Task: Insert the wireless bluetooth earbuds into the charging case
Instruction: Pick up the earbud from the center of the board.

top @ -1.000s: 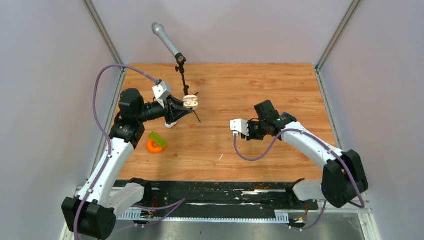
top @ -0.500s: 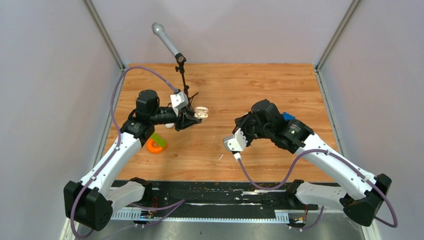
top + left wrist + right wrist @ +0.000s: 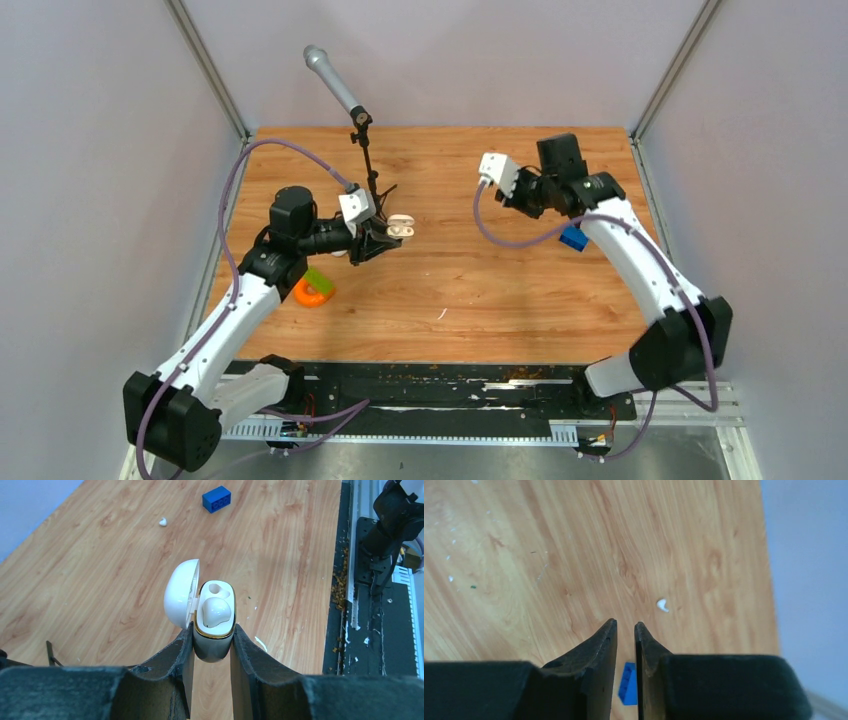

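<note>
White glossy charging case point(image 3: 214, 647), lid open, one earbud point(image 3: 216, 612) seated, clamped in left gripper point(image 3: 212, 630); right gripper point(image 3: 625, 624) nearly together, empty.

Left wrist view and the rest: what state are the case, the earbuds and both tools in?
left tool: shut on the charging case.
charging case: lid open.
seated earbud: in the nearer socket; farther socket empty.
small white piece: loose on the table, possibly the other earbud, too small to tell.
right tool: nearly shut, holding nothing.
</note>
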{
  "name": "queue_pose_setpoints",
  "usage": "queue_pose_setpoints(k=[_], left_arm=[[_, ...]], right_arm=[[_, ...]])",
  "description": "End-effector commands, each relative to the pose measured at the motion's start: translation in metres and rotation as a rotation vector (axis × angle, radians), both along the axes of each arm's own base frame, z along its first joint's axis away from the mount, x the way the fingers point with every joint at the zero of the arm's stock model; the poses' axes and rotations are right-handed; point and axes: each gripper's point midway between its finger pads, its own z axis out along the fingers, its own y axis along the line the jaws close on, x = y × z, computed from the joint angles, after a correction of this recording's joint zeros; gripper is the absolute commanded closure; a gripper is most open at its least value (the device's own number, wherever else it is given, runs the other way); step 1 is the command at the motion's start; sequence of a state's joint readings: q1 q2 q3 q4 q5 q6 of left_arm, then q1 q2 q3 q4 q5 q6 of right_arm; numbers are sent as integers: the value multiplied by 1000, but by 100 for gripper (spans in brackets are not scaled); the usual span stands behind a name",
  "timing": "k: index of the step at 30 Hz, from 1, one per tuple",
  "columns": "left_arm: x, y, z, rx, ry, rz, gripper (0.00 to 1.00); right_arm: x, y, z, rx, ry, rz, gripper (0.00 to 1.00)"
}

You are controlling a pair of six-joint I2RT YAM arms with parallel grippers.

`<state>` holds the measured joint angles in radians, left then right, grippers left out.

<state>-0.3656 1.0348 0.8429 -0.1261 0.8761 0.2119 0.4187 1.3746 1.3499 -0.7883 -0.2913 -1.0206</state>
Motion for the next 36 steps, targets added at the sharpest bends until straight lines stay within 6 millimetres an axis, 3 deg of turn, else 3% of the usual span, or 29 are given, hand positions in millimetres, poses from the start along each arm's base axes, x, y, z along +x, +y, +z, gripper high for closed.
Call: queue_pose_setpoints(k=[1, 4, 7, 13, 18, 26, 36], left_arm=[[1, 2, 16, -28, -65, 26, 94], [0, 3, 21, -41, -54, 48, 94], [-1, 7, 26, -30, -68, 70, 94], [-2, 13, 32, 10, -91, 84, 94], [-3, 16, 34, 41, -105, 85, 94], [0, 17, 35, 58, -99, 88, 94], [0, 16, 35, 55, -88, 85, 93]], right_arm=[[31, -23, -35, 208, 301, -282, 78], [68, -52, -70, 237, 407, -513, 78], [90, -69, -104, 249, 497, -665, 75], [132, -80, -146, 61, 430, -524, 72], [163, -90, -163, -40, 400, -483, 67], [174, -90, -186, -55, 413, -486, 66], [160, -94, -210, -108, 492, -477, 68]])
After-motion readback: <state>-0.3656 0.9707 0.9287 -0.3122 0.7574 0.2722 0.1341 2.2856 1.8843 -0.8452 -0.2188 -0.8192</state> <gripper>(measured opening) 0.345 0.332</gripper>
